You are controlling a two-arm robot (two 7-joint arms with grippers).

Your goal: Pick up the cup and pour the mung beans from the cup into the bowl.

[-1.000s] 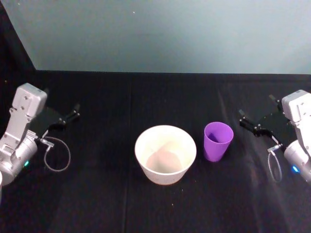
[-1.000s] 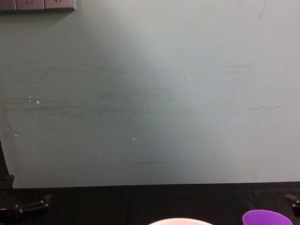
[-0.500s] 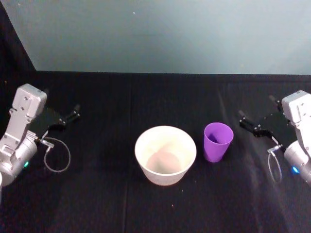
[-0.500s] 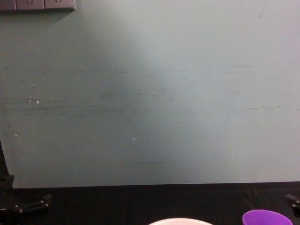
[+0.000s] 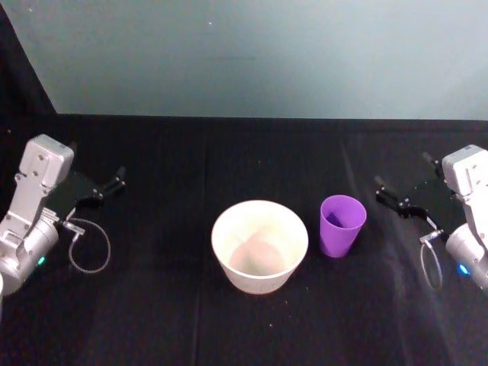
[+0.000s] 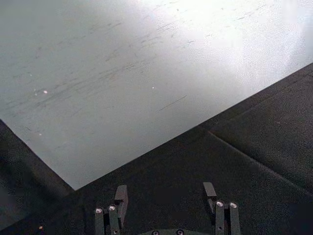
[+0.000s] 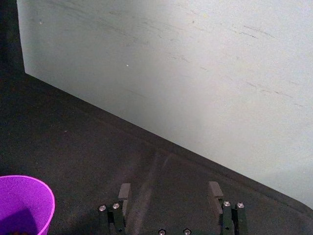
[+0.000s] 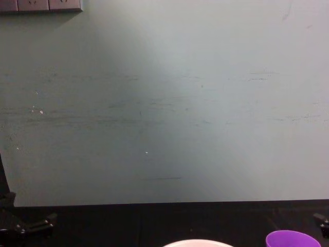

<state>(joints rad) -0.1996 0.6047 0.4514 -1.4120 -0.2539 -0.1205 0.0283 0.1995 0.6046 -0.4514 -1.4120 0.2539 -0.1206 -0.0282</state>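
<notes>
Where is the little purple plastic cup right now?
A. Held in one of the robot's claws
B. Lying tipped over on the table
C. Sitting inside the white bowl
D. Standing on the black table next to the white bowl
D: the small purple plastic cup stands upright on the black table, just to the robot's right of the round whitish bowl. The right gripper and left gripper are open out at the sides, touching nothing.

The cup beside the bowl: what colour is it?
Bright purple; the cup shows best in the head view.
</notes>
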